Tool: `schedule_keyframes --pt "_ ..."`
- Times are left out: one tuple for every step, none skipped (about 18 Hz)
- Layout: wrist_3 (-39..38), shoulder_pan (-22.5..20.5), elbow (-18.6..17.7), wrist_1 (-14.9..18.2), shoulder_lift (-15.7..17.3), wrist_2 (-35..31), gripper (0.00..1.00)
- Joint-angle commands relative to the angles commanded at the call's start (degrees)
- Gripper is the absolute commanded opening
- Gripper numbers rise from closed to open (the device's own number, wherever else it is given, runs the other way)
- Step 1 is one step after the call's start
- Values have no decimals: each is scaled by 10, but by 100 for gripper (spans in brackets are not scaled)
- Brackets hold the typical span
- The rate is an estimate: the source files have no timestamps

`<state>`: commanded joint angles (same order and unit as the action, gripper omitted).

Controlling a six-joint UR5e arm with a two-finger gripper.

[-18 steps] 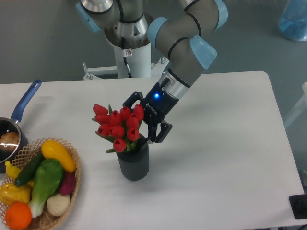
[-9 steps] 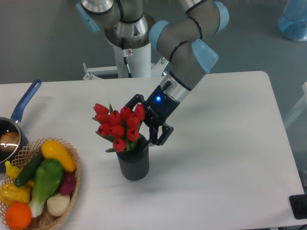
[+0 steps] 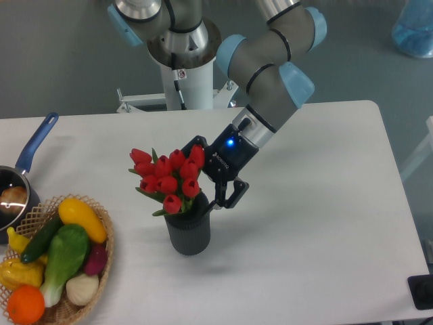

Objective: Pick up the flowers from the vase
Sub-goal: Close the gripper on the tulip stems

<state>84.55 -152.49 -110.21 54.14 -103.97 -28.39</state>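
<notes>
The flowers [image 3: 167, 178], a tight bunch of red buds with a few green leaves, stand in the vase [image 3: 189, 230], heads leaning a little to the left above its mouth. The vase is a dark ribbed cylinder standing upright near the middle of the white bench [image 3: 311, 223], toward the front.

The end effector [image 3: 213, 186] is at the right side of the bunch, just above the vase's rim. One dark finger [image 3: 233, 194] shows clearly on the right, bent downward toward the rim; the other side is hidden behind the red buds, so I cannot tell whether it is closed on the stems or merely standing around them. A small blue light glows on its body.

The arm [image 3: 270, 68] comes down from its white pedestal [image 3: 186, 74] at the back of the bench, bends through grey links with pale blue joint caps, and slopes down and to the left, so the wrist points diagonally at the flowers from the upper right.

At the bench's left front corner sits a wicker basket [image 3: 101, 261] filled with vegetables [image 3: 64, 254] in yellow, green, orange and white. Just behind it, at the left edge, is a saucepan [image 3: 17, 186] with a blue handle angled up and to the right.
</notes>
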Motion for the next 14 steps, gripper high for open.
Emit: schedule_keyframes --pt "1 0 -1 0 0 0 100" --pt "0 0 -2 0 0 0 100" --pt "0 2 -2 0 0 2 100" --pt "1 3 -2 0 0 4 100" --pt "2 2 -2 -1 0 7 100" --pt "2 2 -2 -1 0 13 100" --pt "3 2 -2 -1 0 20 100" --pt "3 3 -2 -2 0 24 100" --pt "3 3 -2 -2 0 25 99" --pt "3 1 -1 -2 0 25 98" --pt "3 2 -2 -2 0 25 94" --pt "3 3 -2 -2 0 25 91" --pt "4 3 -1 -2 0 25 87" --pt "5 3 -1 -2 -1 25 85"
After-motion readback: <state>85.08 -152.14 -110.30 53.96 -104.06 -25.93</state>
